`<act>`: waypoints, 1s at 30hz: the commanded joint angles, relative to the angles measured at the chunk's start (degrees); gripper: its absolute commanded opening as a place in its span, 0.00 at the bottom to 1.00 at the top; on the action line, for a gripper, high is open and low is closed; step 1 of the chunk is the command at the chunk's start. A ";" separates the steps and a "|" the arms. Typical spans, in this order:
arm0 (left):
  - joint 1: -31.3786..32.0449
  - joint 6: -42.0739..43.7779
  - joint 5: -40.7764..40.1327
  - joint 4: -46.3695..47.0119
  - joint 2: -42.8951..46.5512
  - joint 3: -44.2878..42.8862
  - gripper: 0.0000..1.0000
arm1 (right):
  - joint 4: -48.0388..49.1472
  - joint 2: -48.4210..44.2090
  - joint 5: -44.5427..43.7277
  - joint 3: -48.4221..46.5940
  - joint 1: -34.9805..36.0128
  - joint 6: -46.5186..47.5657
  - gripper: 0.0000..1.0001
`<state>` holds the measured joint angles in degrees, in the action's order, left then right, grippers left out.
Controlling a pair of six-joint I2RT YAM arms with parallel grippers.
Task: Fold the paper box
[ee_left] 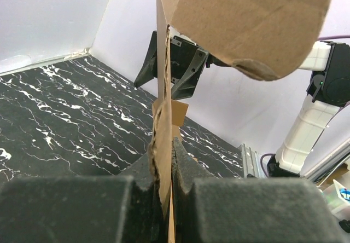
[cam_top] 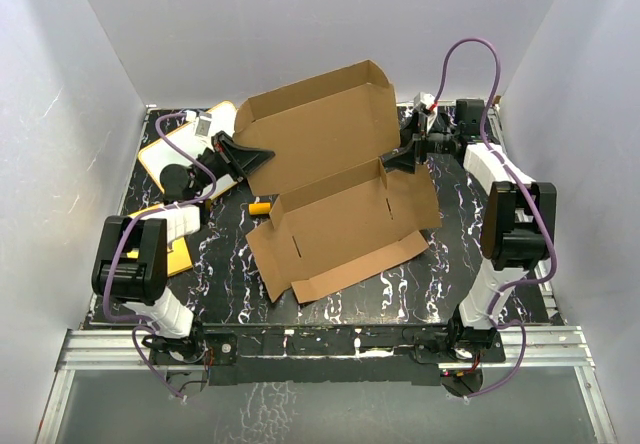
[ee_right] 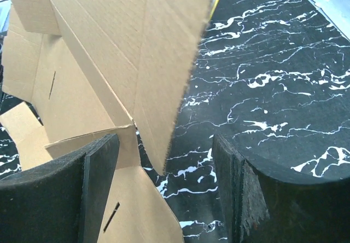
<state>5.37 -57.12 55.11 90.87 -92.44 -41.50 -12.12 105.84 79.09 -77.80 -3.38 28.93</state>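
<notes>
The paper box (cam_top: 335, 199) is a brown corrugated die-cut sheet in the table's middle, its back half raised and tilted, its front half lying flat. My left gripper (cam_top: 250, 159) is shut on the raised panel's left edge; in the left wrist view the cardboard edge (ee_left: 163, 90) stands pinched between the pads (ee_left: 183, 169). My right gripper (cam_top: 392, 160) is open at the raised panel's right edge. In the right wrist view the panel's corner (ee_right: 158, 62) hangs between the spread fingers (ee_right: 240, 188) without touching them.
A white board with an orange rim (cam_top: 180, 144) lies at the back left under the left arm. A flat orange-yellow sheet (cam_top: 178, 256) lies at the left. A small yellow object (cam_top: 260, 207) sits beside the box's left edge. White walls enclose the black marbled table (cam_top: 400, 294).
</notes>
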 commanded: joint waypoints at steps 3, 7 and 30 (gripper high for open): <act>-0.18 -1.32 0.85 12.49 0.59 -3.00 0.00 | 6.23 -3.80 3.91 1.96 1.50 -1.27 0.75; -0.22 -1.32 1.05 12.56 0.75 -3.49 0.00 | 6.23 -3.86 3.64 3.38 1.70 -0.71 0.76; -0.22 -0.77 1.84 12.58 0.69 -4.28 0.00 | 5.88 -0.58 6.28 5.75 2.88 9.50 0.75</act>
<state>5.34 -58.11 57.21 90.91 -92.60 -43.22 -8.99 104.97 81.54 -72.20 -0.75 32.67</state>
